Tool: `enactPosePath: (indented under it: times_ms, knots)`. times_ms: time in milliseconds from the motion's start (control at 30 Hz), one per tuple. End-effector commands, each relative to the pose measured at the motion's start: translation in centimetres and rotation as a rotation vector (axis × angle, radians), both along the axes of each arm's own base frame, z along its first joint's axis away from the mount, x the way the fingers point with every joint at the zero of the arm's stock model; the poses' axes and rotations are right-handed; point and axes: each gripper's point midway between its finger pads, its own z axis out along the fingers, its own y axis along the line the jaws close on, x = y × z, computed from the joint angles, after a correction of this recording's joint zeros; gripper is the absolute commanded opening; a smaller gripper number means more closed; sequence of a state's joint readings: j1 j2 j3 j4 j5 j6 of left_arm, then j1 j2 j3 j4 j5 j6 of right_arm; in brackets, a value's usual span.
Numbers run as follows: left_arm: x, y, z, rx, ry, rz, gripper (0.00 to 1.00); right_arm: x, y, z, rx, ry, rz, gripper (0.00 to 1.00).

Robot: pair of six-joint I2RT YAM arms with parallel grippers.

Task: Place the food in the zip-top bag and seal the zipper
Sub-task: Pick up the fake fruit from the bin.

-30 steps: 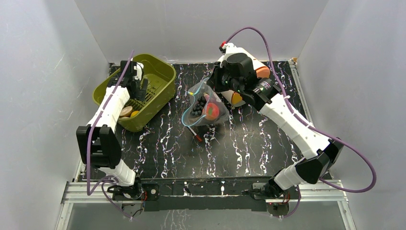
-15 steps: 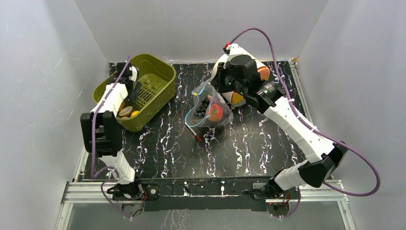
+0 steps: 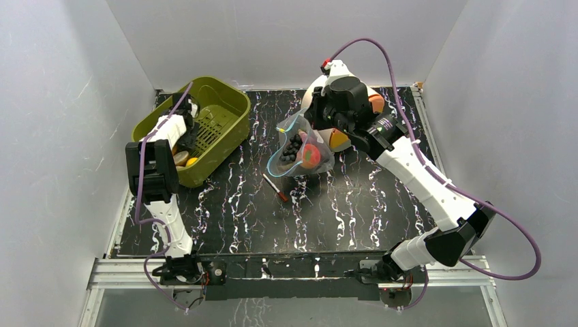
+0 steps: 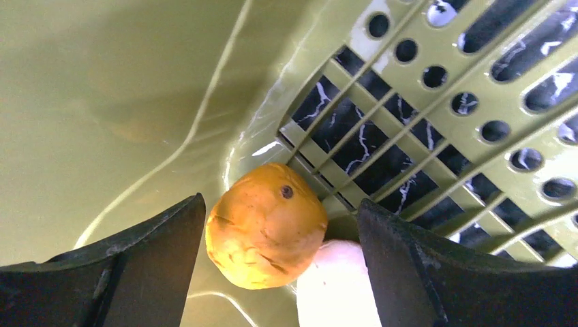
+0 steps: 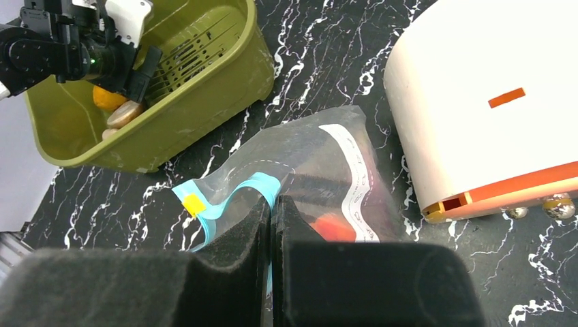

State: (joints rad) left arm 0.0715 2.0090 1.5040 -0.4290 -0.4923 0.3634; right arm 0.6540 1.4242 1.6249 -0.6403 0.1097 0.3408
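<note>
- The table [image 3: 354, 204] carries the same things as a second ago, but both arms have shifted over it.
- The basket [image 3: 232, 109] sits at the far left, unmoved. Our left arm has folded in tighter, and its wrist has dropped deeper into the basket's near end.
- The zip-top bag [image 3: 300, 153] stands mid-table, just left of a white-and-orange rounded object [image 5: 491, 102]. Our right arm has carried the bag a little right and far, so the mouth is lifted and open towards the basket.
- The right claw [image 5: 271, 211] is pinched fully together on the bag's rim, right beside the teal zipper [image 5: 238, 191], which is still unsealed.
- The left claw [image 4: 279, 225] stands wide, barely narrower than before, with one finger on each side of the orange fruit [image 4: 266, 225]. We judge a pick is about to start.
- A peach [image 3: 310, 155] and a grape cluster [image 3: 292, 148] already lie inside the bag, so filling is partly done.
- A pale piece [image 4: 337, 286] touches the orange fruit in the basket and also waits.
- The pen [image 3: 275, 187] now lies clear of the bag's near edge.
</note>
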Motion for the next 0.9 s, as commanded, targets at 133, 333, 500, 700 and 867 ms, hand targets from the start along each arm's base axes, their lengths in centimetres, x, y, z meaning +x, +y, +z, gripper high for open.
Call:
enactPosePath:
  times_ms: [133,333,500,700,867]
  knots:
    - [-0.1,2.2,1.7,0.064,-0.031,0.050,0.78,0.5,-1.2,4.0,0.045,-0.117,-0.036,0.00]
    - [-1.2,2.7,1.0,0.064,-0.007,0.056,0.70,0.9,-1.1,4.0,0.046,-0.120,-0.032,0.00]
    - [-1.6,2.5,0.5,0.052,0.009,0.050,0.63,1.1,-1.1,4.0,0.049,-0.122,-0.034,0.00]
    - [-1.8,2.1,-0.1,0.023,0.013,0.064,0.51,1.2,-1.4,4.0,0.050,-0.122,-0.041,0.00]
    - [-0.8,2.2,1.2,0.023,-0.022,0.078,0.44,1.2,-1.5,4.1,0.051,-0.125,-0.041,0.00]
